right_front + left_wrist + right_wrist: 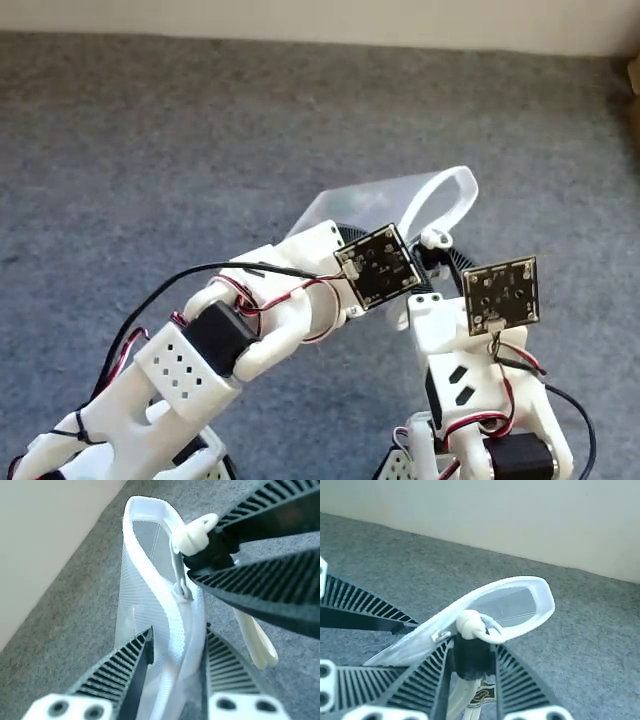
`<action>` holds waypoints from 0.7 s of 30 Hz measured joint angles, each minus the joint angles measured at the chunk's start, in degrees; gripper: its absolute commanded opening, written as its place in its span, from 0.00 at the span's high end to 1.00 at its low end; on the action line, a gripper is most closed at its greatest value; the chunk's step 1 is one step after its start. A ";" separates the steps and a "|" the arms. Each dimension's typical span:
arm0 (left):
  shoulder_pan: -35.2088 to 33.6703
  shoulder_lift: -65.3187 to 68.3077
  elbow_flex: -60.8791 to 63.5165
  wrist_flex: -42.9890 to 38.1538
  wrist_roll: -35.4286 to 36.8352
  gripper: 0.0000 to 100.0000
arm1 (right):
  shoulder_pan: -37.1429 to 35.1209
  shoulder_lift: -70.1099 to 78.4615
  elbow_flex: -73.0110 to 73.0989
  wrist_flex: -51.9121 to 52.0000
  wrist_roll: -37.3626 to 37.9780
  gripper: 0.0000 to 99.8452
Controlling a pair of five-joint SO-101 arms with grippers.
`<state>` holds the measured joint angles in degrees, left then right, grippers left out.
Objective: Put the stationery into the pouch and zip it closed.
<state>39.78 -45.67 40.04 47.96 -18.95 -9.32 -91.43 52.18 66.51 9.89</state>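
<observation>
The left gripper [178, 632] is closing on the left end of the pouch [140, 590]. The right gripper [472, 652] pinches the zip pull [470, 623] on the pouch's top edge. The pouch is held edge-up, its long axis running left to right in front of the arms and its mouth gaping at the right end. Grey carpet [150, 150] spreads around it to the wall [300, 15].

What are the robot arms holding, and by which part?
The pouch: the left end effector is closing on its zippered edge, and the right end effector pinches the zipper pull.
</observation>
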 measured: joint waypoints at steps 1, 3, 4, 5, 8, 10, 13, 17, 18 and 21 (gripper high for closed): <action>0.00 0.00 0.00 -0.09 0.00 0.85 | 0.00 0.00 0.00 0.00 0.00 1.00; 0.00 0.00 0.00 -0.09 0.00 0.85 | 0.00 0.00 0.00 0.00 0.00 1.00; 0.00 0.00 0.00 -0.09 0.00 0.85 | 0.00 0.00 0.00 0.00 0.00 1.00; 0.18 0.00 0.00 -0.09 0.00 0.86 | 0.00 0.00 0.00 0.00 0.00 1.00; 1.49 0.00 0.00 -0.09 0.00 0.94 | 0.00 0.00 0.00 0.00 0.00 1.00; 2.29 0.00 0.00 -0.09 0.00 0.99 | 0.00 0.00 0.00 0.00 0.00 1.00; 2.90 0.00 0.00 -0.09 0.00 0.99 | 0.00 0.00 0.00 0.00 0.00 1.00; 2.99 -1.76 0.18 -0.09 0.00 0.99 | 0.00 0.00 0.00 0.00 0.00 1.00; 2.99 -2.99 0.53 -0.09 0.00 0.99 | -0.09 0.00 0.00 0.00 0.00 1.00; 2.99 -8.26 3.78 -0.09 1.41 0.99 | -0.53 -0.09 0.00 0.00 0.00 1.00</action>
<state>42.77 -53.93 43.82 47.87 -17.54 -9.85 -91.52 52.18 66.51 9.89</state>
